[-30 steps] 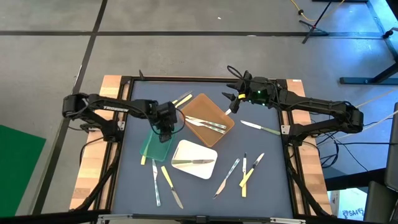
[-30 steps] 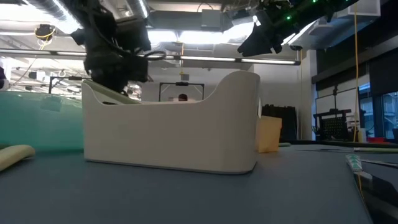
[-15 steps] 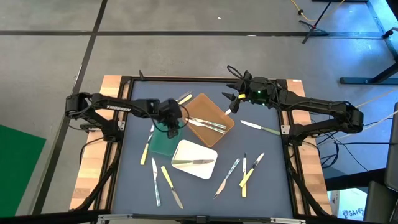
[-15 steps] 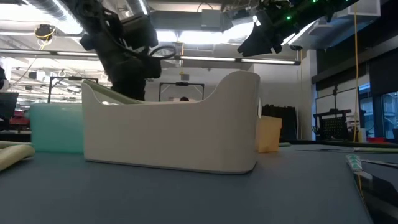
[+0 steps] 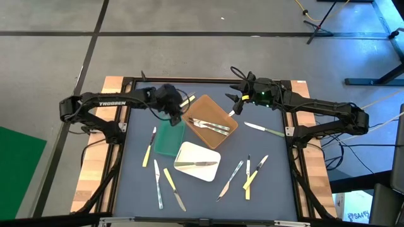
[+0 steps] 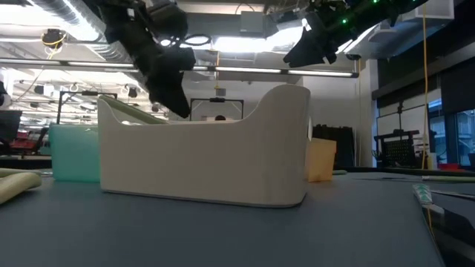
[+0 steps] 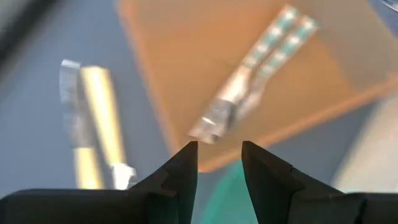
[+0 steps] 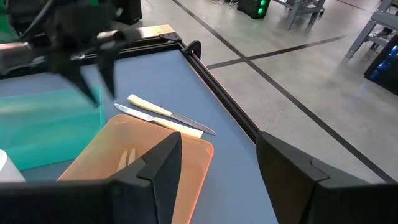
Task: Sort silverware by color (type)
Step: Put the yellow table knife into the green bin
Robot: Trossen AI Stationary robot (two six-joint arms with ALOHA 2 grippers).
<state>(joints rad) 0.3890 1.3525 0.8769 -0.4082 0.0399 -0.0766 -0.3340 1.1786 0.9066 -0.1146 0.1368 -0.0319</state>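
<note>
silverware (image 5: 211, 127) in brown tray (image 5: 222, 112), beside empty left gripper (image 5: 175, 116)

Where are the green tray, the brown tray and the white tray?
green tray (image 5: 168, 140), high view, bare floor of the tray.
brown tray (image 5: 208, 108), high view, bare floor near its far corner.
white tray (image 5: 189, 153), high view, bare floor beside the knife.

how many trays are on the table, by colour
green tray: 1
brown tray: 1
white tray: 1
total: 3
</note>
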